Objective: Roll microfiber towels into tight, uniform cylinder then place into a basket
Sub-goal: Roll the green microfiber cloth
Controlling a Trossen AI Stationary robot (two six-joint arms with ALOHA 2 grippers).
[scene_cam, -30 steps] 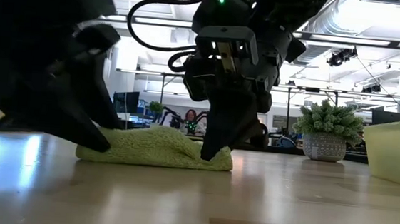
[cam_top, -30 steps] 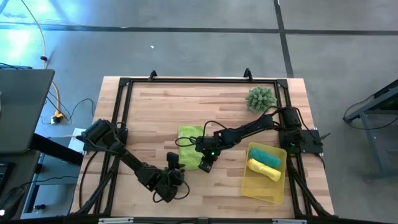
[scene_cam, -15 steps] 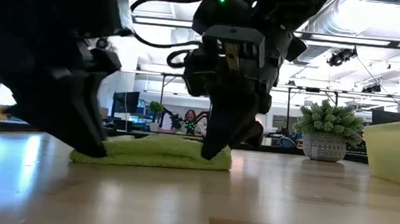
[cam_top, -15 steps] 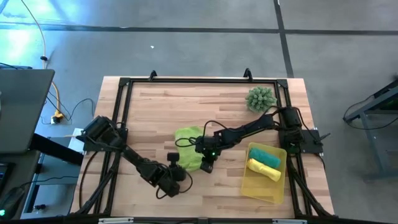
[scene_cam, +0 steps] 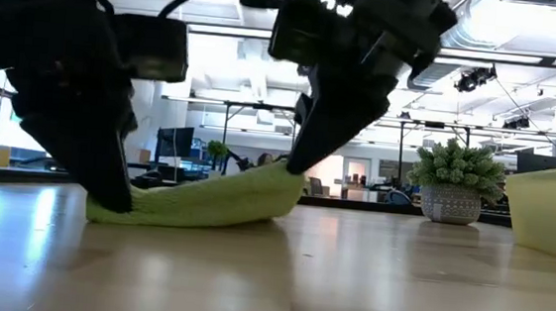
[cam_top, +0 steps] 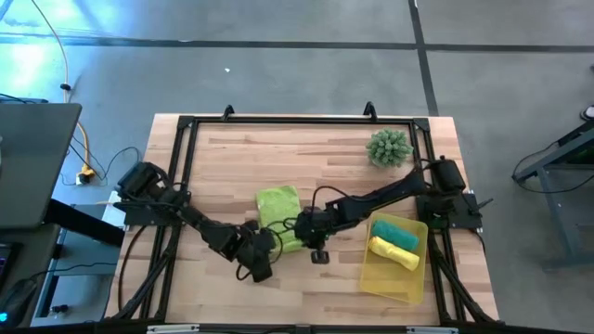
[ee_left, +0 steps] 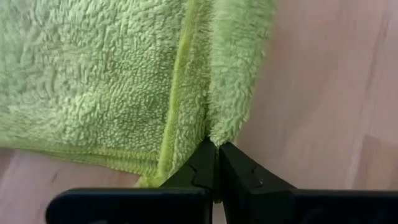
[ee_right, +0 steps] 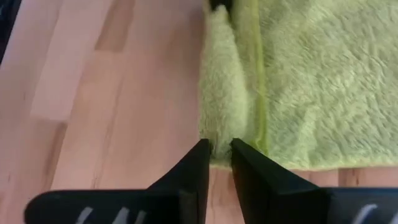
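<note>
Rolling of the lime towel (cam_top: 279,211), low centre, was starting: left gripper (ee_left: 216,163) pinched its folded edge; right gripper (ee_right: 219,158) straddled it, slightly parted. Next: roll evenly.

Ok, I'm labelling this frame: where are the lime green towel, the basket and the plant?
lime green towel (cam_top: 277,206): high view, flat upper part.
basket (cam_top: 383,280): high view, bare floor at the near end.
spiky green plant (cam_top: 389,147): high view, middle of the foliage.
</note>
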